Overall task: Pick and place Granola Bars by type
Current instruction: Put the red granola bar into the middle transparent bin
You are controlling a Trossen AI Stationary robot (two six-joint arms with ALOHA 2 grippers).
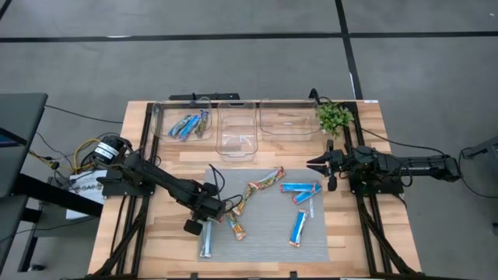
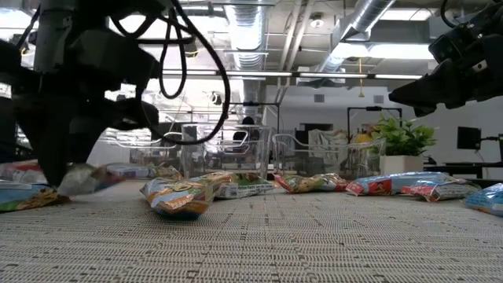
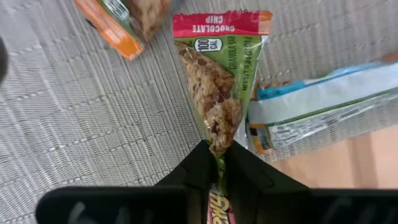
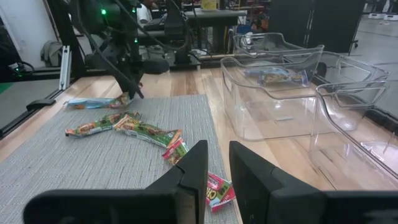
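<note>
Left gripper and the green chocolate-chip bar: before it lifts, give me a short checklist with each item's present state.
1. Left gripper shut on the green granola bar, pinching it around its middle: ok.
2. The bar is free of neighbours: not ok; a blue-and-white bar lies against its side, and may drag.
3. Left bin already holds blue bars, so not this bar's type: ok to avoid.
4. Middle bin looks unfilled: ok.
5. Right gripper waits at the mat's right edge, away from the path: ok.
6. Grip firmness for the lift: cannot tell.
</note>
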